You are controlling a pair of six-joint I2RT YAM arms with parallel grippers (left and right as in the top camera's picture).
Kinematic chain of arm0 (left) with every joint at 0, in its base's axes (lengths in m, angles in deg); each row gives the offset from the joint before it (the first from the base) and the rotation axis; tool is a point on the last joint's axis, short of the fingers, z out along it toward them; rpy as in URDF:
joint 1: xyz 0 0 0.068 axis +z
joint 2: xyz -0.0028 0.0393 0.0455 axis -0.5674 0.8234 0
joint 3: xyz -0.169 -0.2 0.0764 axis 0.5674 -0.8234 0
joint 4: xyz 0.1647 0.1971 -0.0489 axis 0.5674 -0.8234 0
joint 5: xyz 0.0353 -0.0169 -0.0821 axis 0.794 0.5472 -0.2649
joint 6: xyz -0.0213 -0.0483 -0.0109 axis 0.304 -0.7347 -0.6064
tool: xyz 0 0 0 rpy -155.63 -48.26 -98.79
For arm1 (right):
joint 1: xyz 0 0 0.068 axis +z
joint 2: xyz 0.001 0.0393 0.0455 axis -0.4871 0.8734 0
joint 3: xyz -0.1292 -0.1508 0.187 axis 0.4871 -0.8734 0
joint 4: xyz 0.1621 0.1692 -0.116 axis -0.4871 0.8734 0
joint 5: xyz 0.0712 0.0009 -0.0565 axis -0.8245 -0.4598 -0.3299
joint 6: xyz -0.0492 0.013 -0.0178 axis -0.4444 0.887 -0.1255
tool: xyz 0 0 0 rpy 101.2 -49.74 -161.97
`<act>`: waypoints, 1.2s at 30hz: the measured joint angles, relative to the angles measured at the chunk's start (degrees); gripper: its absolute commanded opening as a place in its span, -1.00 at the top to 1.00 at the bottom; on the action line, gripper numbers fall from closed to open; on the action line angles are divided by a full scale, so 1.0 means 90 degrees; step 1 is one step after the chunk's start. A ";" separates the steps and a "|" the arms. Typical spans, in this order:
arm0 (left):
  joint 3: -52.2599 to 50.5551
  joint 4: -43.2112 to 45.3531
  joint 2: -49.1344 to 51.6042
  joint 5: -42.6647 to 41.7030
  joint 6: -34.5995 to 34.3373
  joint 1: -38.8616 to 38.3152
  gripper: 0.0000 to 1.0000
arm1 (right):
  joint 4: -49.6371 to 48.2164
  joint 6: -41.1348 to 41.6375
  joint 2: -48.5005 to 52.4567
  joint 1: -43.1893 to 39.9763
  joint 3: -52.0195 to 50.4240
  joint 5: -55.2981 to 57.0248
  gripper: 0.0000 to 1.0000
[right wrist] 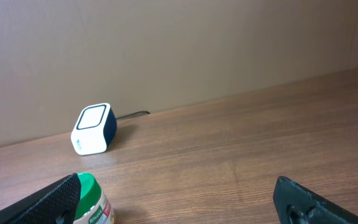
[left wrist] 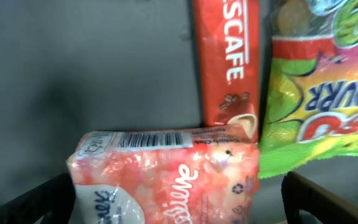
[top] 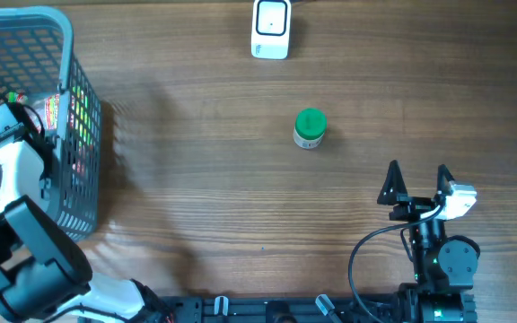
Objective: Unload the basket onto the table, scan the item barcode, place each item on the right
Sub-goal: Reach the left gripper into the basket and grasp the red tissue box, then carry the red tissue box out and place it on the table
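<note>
A pink-and-white tissue pack (left wrist: pixel 166 177) lies in the basket, with a barcode (left wrist: pixel 154 139) along its top edge. My left gripper (left wrist: pixel 179 202) is open, its dark fingers (left wrist: pixel 42 202) standing wide on either side of the pack. The white barcode scanner (top: pixel 271 29) sits at the table's far edge, also in the right wrist view (right wrist: pixel 93 129). My right gripper (top: pixel 417 175) is open and holds nothing, well above the table near its front right (right wrist: pixel 179 205).
The blue mesh basket (top: pixel 25 18) fills the left side, with my left arm (top: pixel 16 166) reaching into it. It also holds a red Nescafe box (left wrist: pixel 225 62) and a green sour-candy bag (left wrist: pixel 322 93). A green-lidded jar (top: pixel 310 127) stands mid-table, ahead and to the left of my right gripper.
</note>
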 measured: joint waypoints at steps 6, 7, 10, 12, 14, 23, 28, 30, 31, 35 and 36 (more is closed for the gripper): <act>0.0092 -0.0165 0.0194 0.0022 0.0109 -0.0085 0.00 | 0.0000 0.0000 0.0000 0.0000 0.0000 0.0000 -0.99; 0.0112 -0.0267 0.0202 0.0015 0.0153 -0.0085 0.03 | 0.0000 0.0000 0.0000 0.0000 0.0000 0.0000 -0.99; 0.0474 -0.0899 0.0187 -0.0005 0.0406 -0.0015 0.03 | 0.0002 0.0000 0.0000 0.0000 0.0000 0.0000 -0.99; 0.0993 -0.1469 0.0107 -0.0005 0.0537 0.0085 0.03 | 0.0000 0.0000 0.0000 0.0000 0.0000 0.0000 -0.99; 0.2091 -0.2186 -0.0080 -0.0027 0.0622 0.0211 0.00 | 0.0002 0.0000 0.0000 0.0000 0.0000 0.0000 -0.99; 0.6370 -0.3939 -0.1668 -0.0474 0.0838 -0.0104 -0.04 | 0.0000 0.0000 0.0000 0.0000 0.0000 0.0000 -0.99; 0.6441 -0.4578 -0.1938 -0.0597 0.0862 -0.2511 -0.02 | 0.0002 0.0000 0.0000 0.0000 0.0000 0.0000 -0.99; 0.6210 -0.4719 -0.1581 -0.0253 0.0889 -0.3558 0.07 | 0.0000 0.0000 0.0000 0.0000 0.0000 0.0000 -0.99; 0.6020 -0.4801 -0.1384 -0.0097 0.0882 -0.4002 0.07 | 0.0002 0.0000 0.0000 0.0000 0.0000 0.0000 -0.99; 0.4736 -0.4544 -0.0590 0.0464 0.0874 -0.5620 -0.07 | 0.0000 0.0000 0.0000 0.0000 0.0000 0.0000 -1.00; 0.4408 -0.4340 -0.0413 0.0515 0.0850 -0.5904 -0.11 | 0.0000 0.0000 0.0000 0.0000 0.0000 0.0000 -0.99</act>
